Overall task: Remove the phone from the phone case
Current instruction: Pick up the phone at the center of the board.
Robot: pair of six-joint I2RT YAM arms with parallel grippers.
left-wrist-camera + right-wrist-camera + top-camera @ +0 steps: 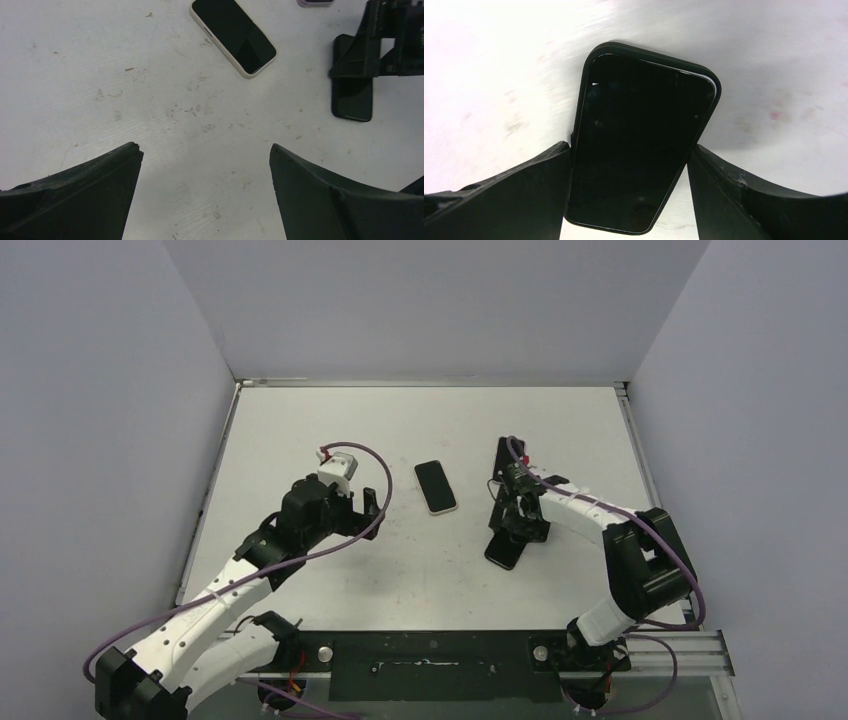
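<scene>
Right wrist view. Item: black slab phone (639,125), screen up, seated in a black soft-rimmed phone case (651,52). It lies directly between the right jaws. Its long axis runs straight ahead from them, so they span its width.

Right jaws: spread wide, one finger (524,185) at each long edge of the case. Whether they touch it or squeeze it cannot be told.

Far end of item: a thin seam shows between phone and case at the left corner, and a pale sliver at the right corner. This may be a start of separation, but that is uncertain.

Top external view. The right arm (600,515) is the nearer one. The item sits beneath its jaws and is mostly hidden, with only the end toward the arm's base showing on the white tabletop (300,430). The seam is not visible here.

Left jaws: apart and holding nothing, well to the side of the item.

Second item: dark-screened phone in a cream case (436,486), ahead of the left jaws, between the two arms and clear of both.

Left wrist view. It too shows the black item lengthwise between the right jaws, lying on the tabletop with one end free.
</scene>
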